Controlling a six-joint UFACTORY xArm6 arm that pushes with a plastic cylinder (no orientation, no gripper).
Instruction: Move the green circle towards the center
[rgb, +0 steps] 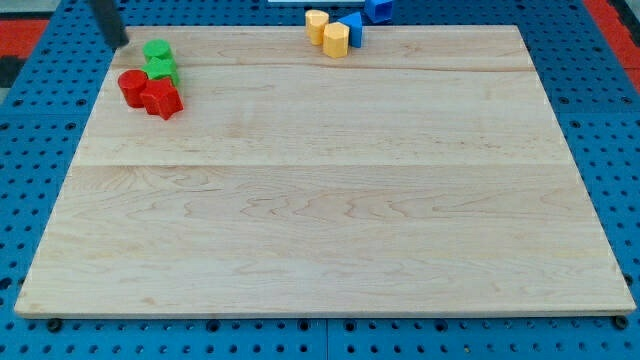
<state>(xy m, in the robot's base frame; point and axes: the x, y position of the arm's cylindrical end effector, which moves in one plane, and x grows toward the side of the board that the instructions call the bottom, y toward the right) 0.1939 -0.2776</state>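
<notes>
Rod-shaped, with no jaws to open or close, the end effector leans in from the view's top left; my tip (121, 42) rests on the tabletop (330, 220), just left of the green circle (156, 50), above a second green block (162, 69) and two red blocks (150, 92).

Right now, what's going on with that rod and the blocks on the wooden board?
My tip sits at the board's top left corner, just left of two green blocks, one behind the other; the back one is the circle. It looks slightly apart from them, not yet pushing. Two red blocks, and, huddle right below the greens. Two yellow blocks, and, and a blue one sit at the top edge. The green circle is still far from the center.
</notes>
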